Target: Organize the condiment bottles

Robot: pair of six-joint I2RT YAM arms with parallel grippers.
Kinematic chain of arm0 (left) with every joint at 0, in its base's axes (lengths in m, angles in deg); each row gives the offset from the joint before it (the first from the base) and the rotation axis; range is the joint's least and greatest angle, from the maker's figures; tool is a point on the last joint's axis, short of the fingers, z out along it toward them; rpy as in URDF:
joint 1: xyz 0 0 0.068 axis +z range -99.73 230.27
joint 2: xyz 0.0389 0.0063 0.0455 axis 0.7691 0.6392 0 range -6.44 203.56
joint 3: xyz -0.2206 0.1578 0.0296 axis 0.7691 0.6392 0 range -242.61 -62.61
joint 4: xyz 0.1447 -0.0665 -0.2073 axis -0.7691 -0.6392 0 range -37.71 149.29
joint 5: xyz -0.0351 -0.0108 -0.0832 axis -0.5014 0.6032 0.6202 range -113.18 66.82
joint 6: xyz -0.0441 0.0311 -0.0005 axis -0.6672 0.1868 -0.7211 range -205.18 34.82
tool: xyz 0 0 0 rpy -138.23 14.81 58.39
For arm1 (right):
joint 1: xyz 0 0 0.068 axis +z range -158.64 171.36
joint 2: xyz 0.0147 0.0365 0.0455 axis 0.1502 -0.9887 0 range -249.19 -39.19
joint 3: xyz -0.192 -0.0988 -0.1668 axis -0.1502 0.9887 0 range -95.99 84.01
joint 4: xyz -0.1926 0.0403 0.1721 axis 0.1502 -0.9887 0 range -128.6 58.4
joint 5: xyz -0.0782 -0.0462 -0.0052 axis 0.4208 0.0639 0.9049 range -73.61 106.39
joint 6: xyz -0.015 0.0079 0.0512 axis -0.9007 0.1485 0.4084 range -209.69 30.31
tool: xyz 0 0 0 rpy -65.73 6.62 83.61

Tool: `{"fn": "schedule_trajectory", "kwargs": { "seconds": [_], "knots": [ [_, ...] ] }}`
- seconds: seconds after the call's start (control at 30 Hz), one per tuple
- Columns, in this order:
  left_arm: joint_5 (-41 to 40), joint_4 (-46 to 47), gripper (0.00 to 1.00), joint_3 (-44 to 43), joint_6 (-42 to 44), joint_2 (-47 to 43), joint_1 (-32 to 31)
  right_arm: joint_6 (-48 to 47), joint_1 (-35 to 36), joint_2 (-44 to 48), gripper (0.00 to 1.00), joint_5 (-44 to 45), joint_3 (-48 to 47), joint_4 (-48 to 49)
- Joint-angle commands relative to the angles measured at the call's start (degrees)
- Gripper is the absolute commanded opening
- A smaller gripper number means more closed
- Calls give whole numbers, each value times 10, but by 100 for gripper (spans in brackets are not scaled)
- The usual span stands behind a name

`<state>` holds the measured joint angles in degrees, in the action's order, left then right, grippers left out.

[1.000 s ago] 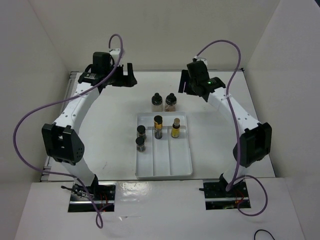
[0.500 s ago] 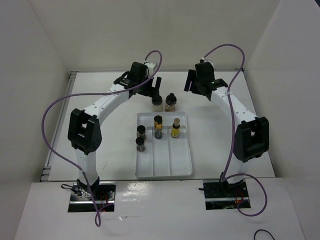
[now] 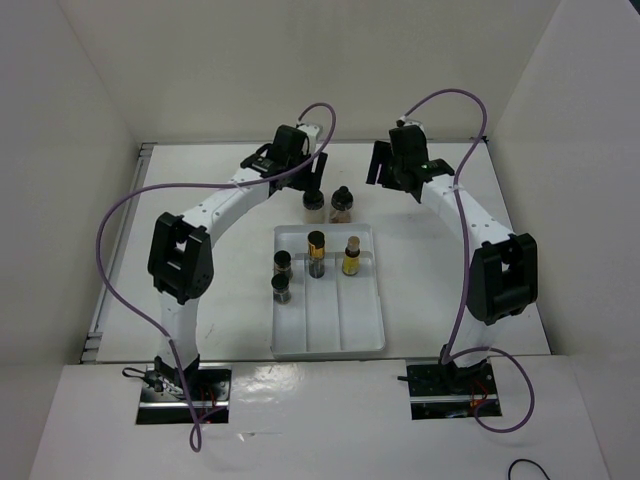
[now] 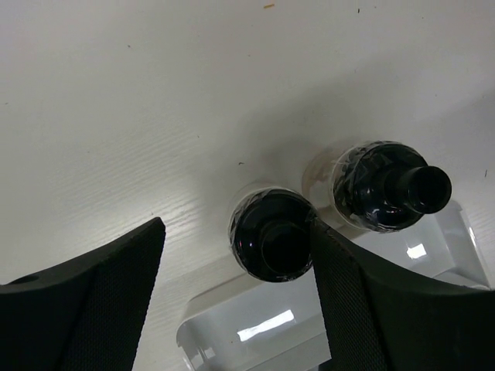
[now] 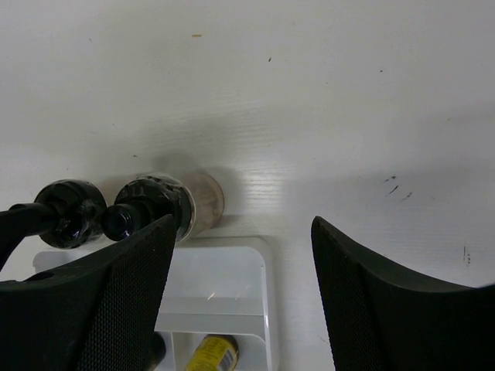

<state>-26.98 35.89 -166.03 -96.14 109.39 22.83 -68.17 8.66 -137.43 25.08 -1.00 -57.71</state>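
White tray (image 3: 350, 320) holds four bottles (image 3: 316, 250); two jars (image 3: 342, 203) beyond; left tool (image 4: 234, 229), right tool (image 5: 244, 224) spread.

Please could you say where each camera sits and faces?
Top external: above, behind the bases, looking down on the tray; both arms show.
Left wrist: rides its arm, looking down on a black-capped jar inside the left end effector.
Right wrist: likewise, looking down on table through the right end effector.
Shared: both wrist views catch the pinkish jar.

High rear overview, close downward wrist views, sharing pinkish jar (image 5: 179, 202)
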Motion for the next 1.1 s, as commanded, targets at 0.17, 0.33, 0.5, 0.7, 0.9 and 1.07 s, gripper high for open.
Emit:
{"fn": "schedule_trajectory", "kwargs": {
  "seconds": [0.17,0.33,0.5,0.7,0.9,1.07],
  "knots": [
    [-32,16,77,-23,-9,25,-24,-18,-17,10,76,-1,0,29],
    [-32,16,72,-23,-14,25,-29,-24,-23,16,76,-1,5,29],
    [-43,11,65,-23,-20,30,-34,-29,-23,21,76,-1,11,29],
    [-48,5,48,-23,-30,30,-34,-34,-23,21,76,-1,21,29],
    [-53,5,23,-29,-36,35,-39,-34,-23,26,76,-1,27,29],
    [-53,-31,0,-64,-47,46,-39,-34,-23,26,76,-6,27,29]
  ]
}}
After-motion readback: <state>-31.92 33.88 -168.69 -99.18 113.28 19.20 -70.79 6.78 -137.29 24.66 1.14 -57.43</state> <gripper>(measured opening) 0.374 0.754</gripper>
